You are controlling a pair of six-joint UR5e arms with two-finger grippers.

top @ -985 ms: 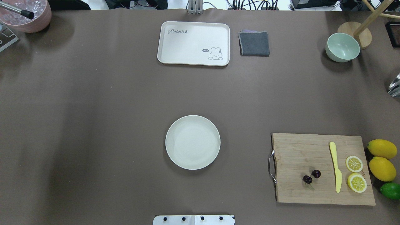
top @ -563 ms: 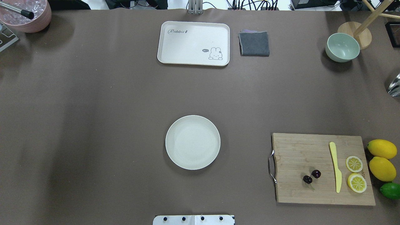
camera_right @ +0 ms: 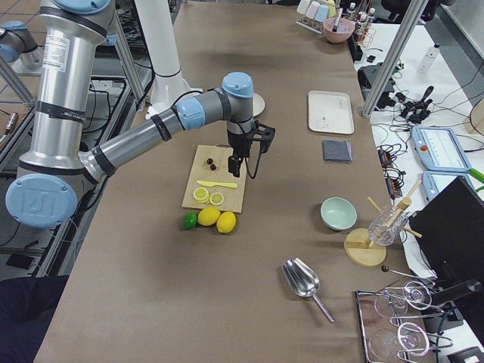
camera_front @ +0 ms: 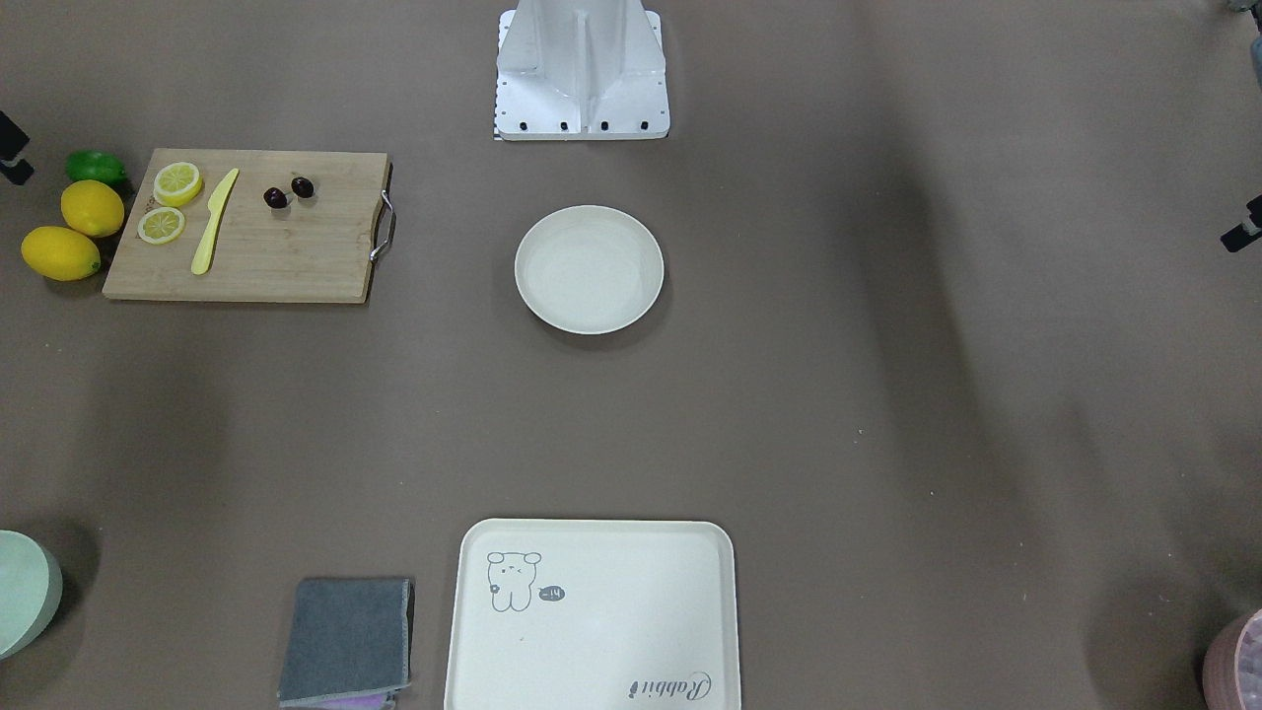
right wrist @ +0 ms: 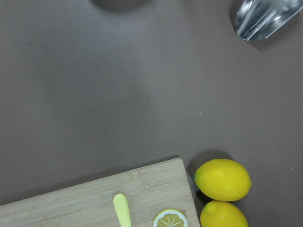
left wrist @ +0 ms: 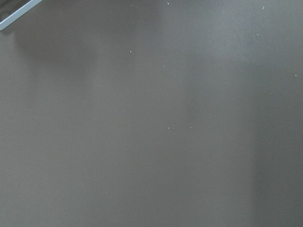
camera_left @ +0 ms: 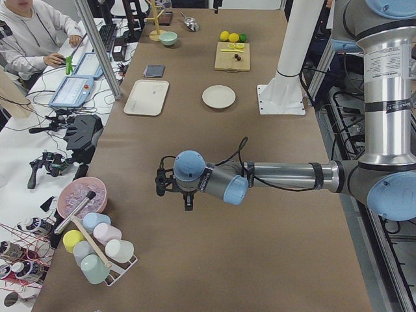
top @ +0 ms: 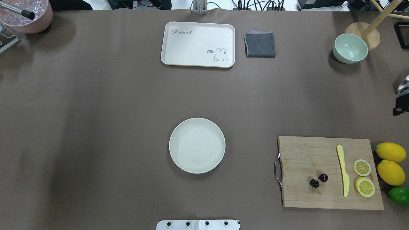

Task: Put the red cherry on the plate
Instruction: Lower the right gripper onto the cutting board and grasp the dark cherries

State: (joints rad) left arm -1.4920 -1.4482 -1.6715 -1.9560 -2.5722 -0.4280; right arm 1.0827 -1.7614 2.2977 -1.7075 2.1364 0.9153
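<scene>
The red cherry [top: 314,183] is a pair of small dark fruits lying on the wooden cutting board [top: 303,153], at the near right of the table; it also shows in the front-facing view [camera_front: 275,198]. The plate [top: 197,145] [camera_front: 589,268], round and cream-white, sits empty at the table's middle, left of the board. Only a dark sliver of my right gripper [top: 400,107] shows at the right edge, beyond the board's far corner; the right side view has this right gripper [camera_right: 236,168] hanging above the board. My left gripper [camera_left: 175,194] hovers over bare table far to the left. Both are open.
On the board lie a yellow knife [top: 343,169] and two lemon halves [top: 362,167]. Two lemons [top: 390,152] and a lime [top: 399,194] sit beside it. At the far side are a cream tray [top: 197,44], a grey cloth [top: 259,44], a green bowl [top: 350,48] and a metal scoop [right wrist: 262,16].
A dark part of my right gripper has come into the overhead view at the right edge. The cherry, the plate and everything else stay where they were.
</scene>
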